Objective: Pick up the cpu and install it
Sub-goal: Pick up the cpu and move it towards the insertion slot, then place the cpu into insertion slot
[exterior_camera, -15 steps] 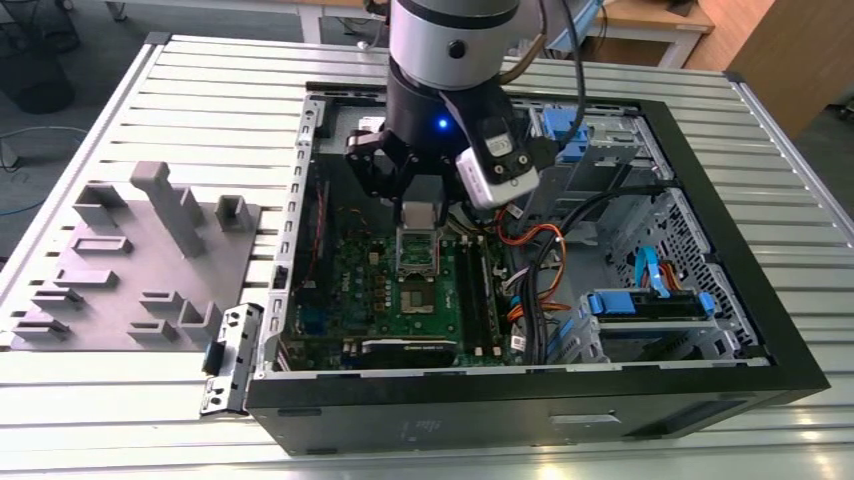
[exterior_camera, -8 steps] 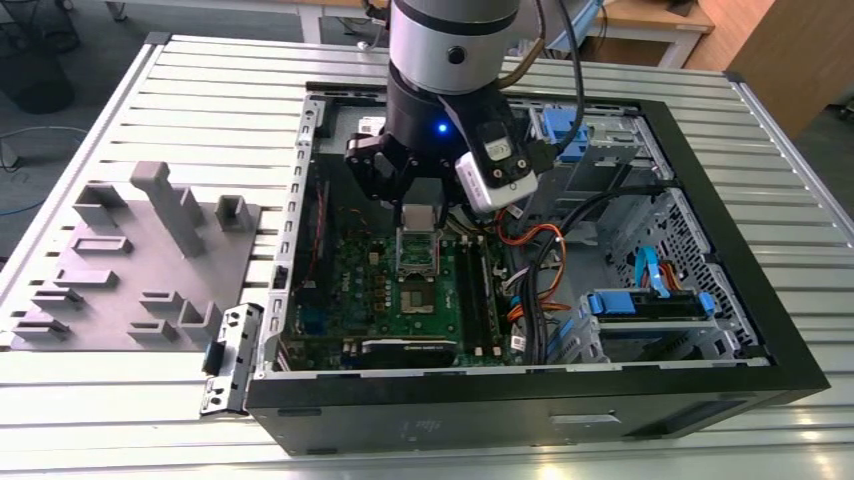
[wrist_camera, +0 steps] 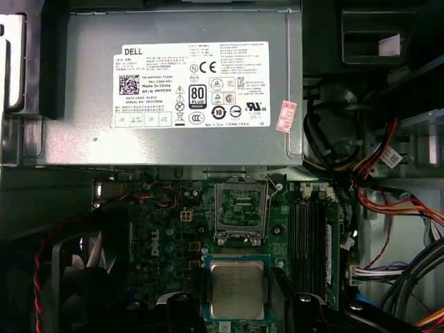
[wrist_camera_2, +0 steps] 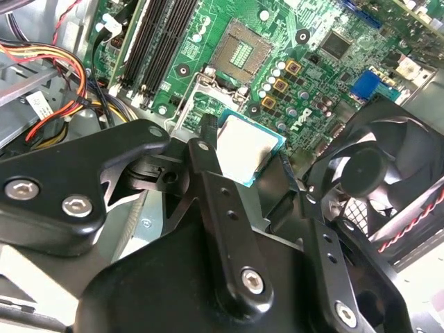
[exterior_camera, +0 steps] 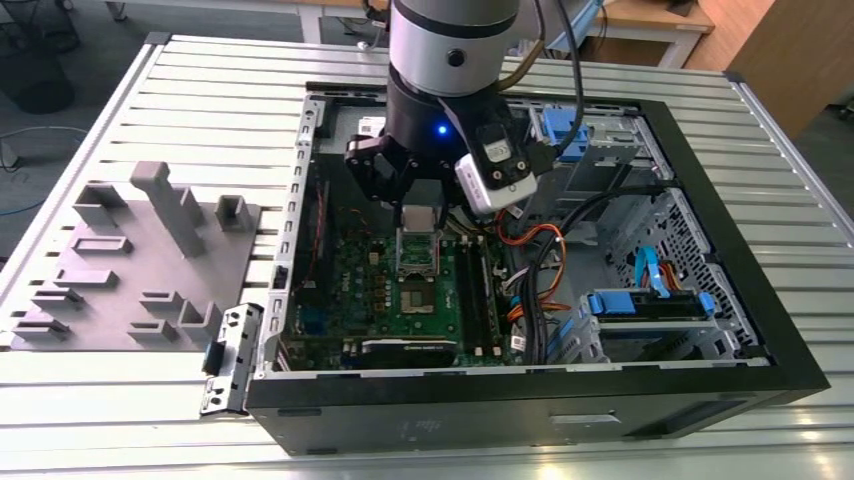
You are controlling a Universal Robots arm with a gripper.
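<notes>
Cpu [wrist_camera: 238, 289] seemingly clamped in jaws, arm [exterior_camera: 447, 60] upright over motherboard [wrist_camera: 173, 239]

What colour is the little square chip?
The chip is silvery-grey on top with a thin bluish-green rim, clearest in the first wrist view.

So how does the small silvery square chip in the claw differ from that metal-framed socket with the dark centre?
The cpu, a flat square chip, has a plain silvery top; the silver metal socket frame is open around a dark centre. The cpu is held in the black gripper, above the board; the socket frame is fixed on the green motherboard. Both are metallic and squared up alike.
</notes>
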